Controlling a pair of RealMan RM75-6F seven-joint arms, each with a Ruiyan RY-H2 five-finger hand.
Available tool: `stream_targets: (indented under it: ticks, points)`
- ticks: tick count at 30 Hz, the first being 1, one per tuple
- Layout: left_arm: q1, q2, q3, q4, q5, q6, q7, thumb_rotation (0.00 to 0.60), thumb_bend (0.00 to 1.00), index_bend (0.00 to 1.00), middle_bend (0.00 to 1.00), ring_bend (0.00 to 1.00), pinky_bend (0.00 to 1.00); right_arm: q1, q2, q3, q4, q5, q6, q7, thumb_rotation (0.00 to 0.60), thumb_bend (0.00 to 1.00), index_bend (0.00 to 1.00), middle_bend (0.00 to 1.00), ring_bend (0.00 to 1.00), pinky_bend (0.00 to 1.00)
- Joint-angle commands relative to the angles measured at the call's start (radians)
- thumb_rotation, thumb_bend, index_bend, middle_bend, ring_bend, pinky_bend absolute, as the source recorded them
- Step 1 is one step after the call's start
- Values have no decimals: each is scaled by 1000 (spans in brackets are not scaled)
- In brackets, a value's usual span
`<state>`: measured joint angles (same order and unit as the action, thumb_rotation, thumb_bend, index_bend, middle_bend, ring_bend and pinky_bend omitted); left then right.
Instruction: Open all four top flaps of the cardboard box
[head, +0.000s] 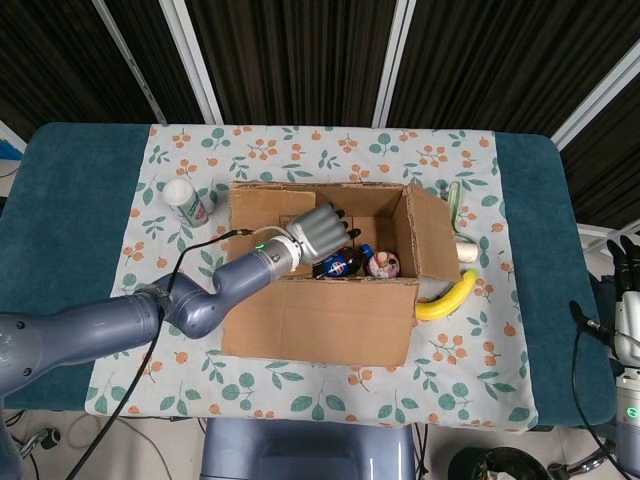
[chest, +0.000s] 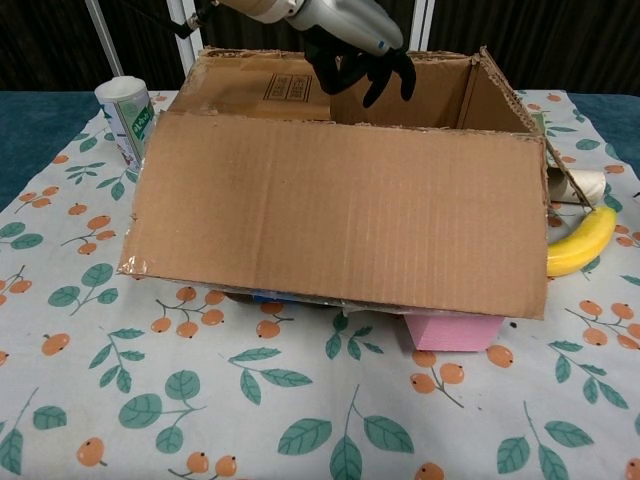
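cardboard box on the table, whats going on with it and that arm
The robot is opening the cardboard box. Its left hand reaches over the open top, fingers at the edge of the left flap, which lies folded in over the opening. The other flaps look open. The right hand waits at the table's far right edge, holding nothing.

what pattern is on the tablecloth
White tablecloth printed with green leaves and small orange fruits, clearest in the chest view.

One cardboard box (head: 318, 320) is sitting on the floral tablecloth (head: 300, 400). Beside the box, one banana (head: 447, 298) is lying and one white bottle (head: 187, 202) is standing. Two robot hands are showing: left hand (head: 318, 232), right hand (head: 628, 262).
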<state>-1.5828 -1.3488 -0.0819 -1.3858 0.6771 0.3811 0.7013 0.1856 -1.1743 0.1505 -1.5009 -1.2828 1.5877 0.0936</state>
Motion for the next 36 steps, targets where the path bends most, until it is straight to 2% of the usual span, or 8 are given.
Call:
stream_targets:
  ticks: [1,6,12,20,25,36]
  points:
    - [-20,-19,22,14,-6,8,-15,600,1000,185,364,232,351,-3,0,4,0,0,-4,3,600,313,5,0,0,225]
    - [-38,-26,52,14,-4,26,-32,600,1000,271,497,335,418,-7,-1,12,0,-5,-12,4,600,313,5,0,0,225]
    - [-54,-11,73,-5,-1,45,-57,600,1000,355,611,423,478,-13,-4,20,0,-11,-17,4,600,313,4,0,0,225]
    - [-71,29,105,-47,10,55,-79,600,1000,388,651,454,500,-18,-4,31,-3,-15,-26,7,600,314,7,0,0,225]
    - [-81,64,106,-77,13,74,-94,600,1000,404,671,468,510,-21,-4,34,-7,-20,-32,8,600,313,9,0,0,225]
    - [-104,218,129,-213,21,101,-104,600,1000,406,674,469,512,-28,-9,39,-10,-27,-45,13,600,314,11,0,0,225]
